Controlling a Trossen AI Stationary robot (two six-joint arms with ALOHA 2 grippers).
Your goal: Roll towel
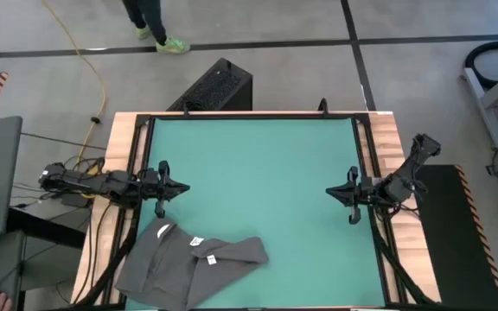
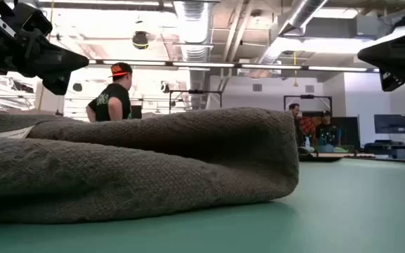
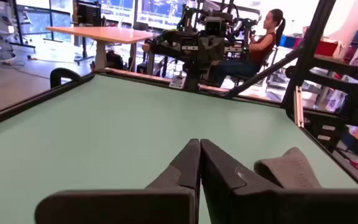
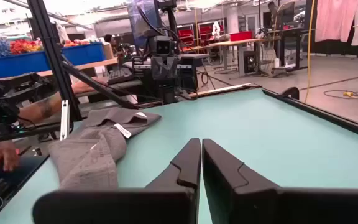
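Rolling has not begun: the towel (image 1: 192, 263) lies crumpled and partly folded on the green mat (image 1: 258, 164), just beside the left gripper (image 1: 164, 189) and well apart from the right gripper (image 1: 350, 195). The left jaws are pressed together and the right ones slightly open, both holding nothing. All of the rolling remains, in my judgement.

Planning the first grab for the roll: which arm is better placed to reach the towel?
Left, probably. The towel lies crumpled at the mat's near left corner, just below the left gripper, whose fingers are shut. The right gripper, slightly open, waits across the green mat.
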